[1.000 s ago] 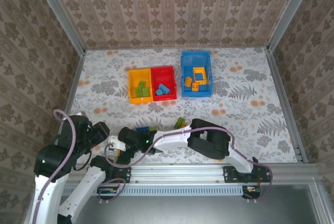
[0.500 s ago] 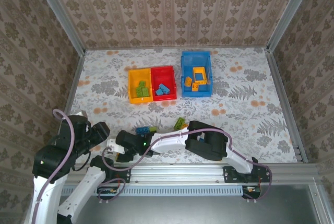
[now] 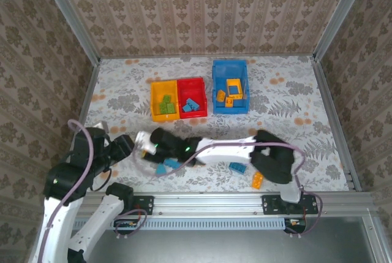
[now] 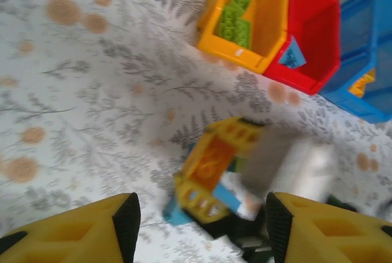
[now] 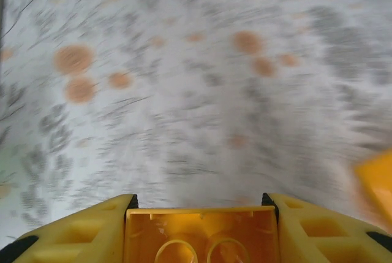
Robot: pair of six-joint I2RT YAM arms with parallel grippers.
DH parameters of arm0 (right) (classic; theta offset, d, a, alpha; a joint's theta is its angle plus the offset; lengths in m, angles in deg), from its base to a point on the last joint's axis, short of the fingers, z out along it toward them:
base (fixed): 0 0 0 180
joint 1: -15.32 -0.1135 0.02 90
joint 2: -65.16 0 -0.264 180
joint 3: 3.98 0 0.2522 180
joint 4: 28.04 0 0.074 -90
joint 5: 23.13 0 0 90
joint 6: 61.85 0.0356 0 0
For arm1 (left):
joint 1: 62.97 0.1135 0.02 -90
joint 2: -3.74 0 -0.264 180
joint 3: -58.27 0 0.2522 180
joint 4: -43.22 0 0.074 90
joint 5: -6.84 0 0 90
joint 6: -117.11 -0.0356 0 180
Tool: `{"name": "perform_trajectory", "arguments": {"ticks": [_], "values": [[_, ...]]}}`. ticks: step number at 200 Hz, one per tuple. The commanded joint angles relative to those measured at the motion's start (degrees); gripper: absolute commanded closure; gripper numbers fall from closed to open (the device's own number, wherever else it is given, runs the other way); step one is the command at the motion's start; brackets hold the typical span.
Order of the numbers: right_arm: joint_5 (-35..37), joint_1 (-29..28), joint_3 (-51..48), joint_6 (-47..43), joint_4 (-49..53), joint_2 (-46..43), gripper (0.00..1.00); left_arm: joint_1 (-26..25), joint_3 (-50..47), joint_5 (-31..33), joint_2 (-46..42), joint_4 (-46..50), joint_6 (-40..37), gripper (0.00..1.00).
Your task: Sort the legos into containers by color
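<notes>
My right gripper point(image 5: 201, 205) is shut on a yellow lego point(image 5: 201, 238) whose hollow underside faces the camera. From above, the right gripper point(image 3: 146, 143) reaches far left over the near table. My left gripper point(image 3: 124, 146) sits just left of it. The left gripper point(image 4: 202, 214) is open with nothing between its fingers, and the held yellow lego point(image 4: 214, 162) hangs ahead of it. Loose legos lie near the front: three blue point(image 3: 163, 168) point(image 3: 237, 167) and one orange point(image 3: 257, 181). The yellow container point(image 3: 164, 100) holds green legos, the red container point(image 3: 192, 97) blue ones, the blue container point(image 3: 230, 85) orange ones.
The right arm point(image 3: 233, 151) stretches across the front of the table above the loose bricks. A metal rail point(image 3: 208, 203) runs along the near edge. Patterned walls close in the table on three sides.
The right jaws closed on the yellow lego and the arm swung up and away from the rail. A blue and an orange brick now show at the front right.
</notes>
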Motion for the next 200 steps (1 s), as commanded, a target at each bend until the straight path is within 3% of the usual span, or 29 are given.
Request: {"name": "perform_trajectory", "arguments": {"ticks": [1, 30, 48, 74, 96, 143, 200], "values": [[5.13, 6.67, -8.21, 3.15, -2.58, -9.31, 0.67, -0.10, -3.85, -8.34, 5.20, -13.01, -1.68, 0.41], [6.28, 16.40, -17.70, 8.33, -1.82, -19.16, 0.68, -4.21, -5.81, -8.61, 13.48, -25.59, -2.42, 0.41], [6.89, 22.54, -20.07, 12.92, 0.74, -22.42, 0.68, -10.77, -3.51, -5.78, 21.51, -30.58, -4.16, 0.41], [8.41, 30.52, -17.43, 19.22, 8.93, -21.39, 0.69, -17.66, 1.81, -4.05, 34.08, -36.04, -6.08, 0.40], [9.13, 35.44, -12.53, 24.65, 15.90, -17.01, 0.69, -20.28, 6.62, -4.36, 42.68, -38.63, -7.21, 0.40], [10.17, 40.31, -1.14, 31.88, 27.27, -6.56, 0.69, -21.68, 14.80, -6.59, 54.04, -39.95, -9.55, 0.40], [13.75, 40.30, 7.31, 41.28, 35.71, 0.36, 0.67, -21.74, 15.36, -8.36, 55.69, -39.73, -10.26, 0.40]]}}
